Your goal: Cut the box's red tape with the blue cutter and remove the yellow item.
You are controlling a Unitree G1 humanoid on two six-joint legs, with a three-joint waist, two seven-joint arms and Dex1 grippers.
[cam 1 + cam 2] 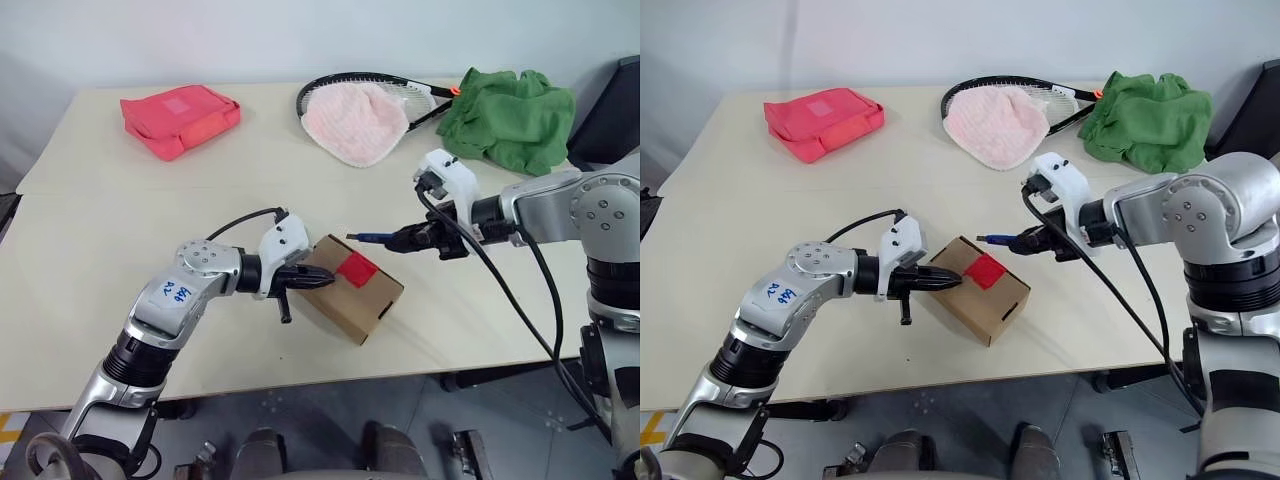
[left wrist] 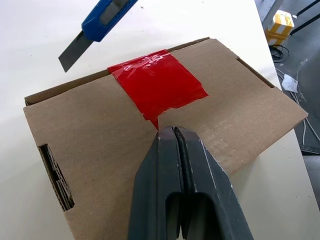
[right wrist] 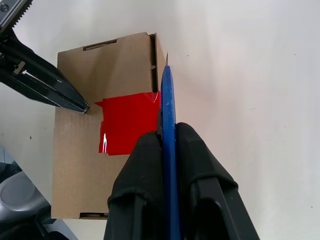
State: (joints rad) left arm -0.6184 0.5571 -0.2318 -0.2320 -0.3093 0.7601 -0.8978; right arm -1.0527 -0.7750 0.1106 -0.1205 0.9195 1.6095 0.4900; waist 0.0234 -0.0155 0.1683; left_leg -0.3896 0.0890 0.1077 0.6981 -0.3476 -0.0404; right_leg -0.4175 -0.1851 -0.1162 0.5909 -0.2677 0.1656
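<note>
Beige table [image 1: 120, 300] carries the box [image 1: 350, 300] — red tape [image 1: 356, 268] intact. Left gripper [image 2: 172, 131], fingers pressed together, tip on the box beside the tape; right gripper [image 3: 167, 131] pinches the blue cutter [image 3: 167, 100] — blade near the box edge.

Standing across the middle of the frame, a pale cream table [image 1: 90, 330] made of two tops, with a thin seam [image 1: 120, 192] running from the left edge toward the centre. Rising behind it along the top of the frame, a plain light grey-blue wall [image 1: 200, 40]. Showing under the near table edge at the bottom, a grey speckled floor [image 1: 470, 400]. Leaning in at the upper right corner, a dark chair back [image 1: 615, 110]. Falling evenly on everything, soft indoor light, making only weak shadows.
</note>
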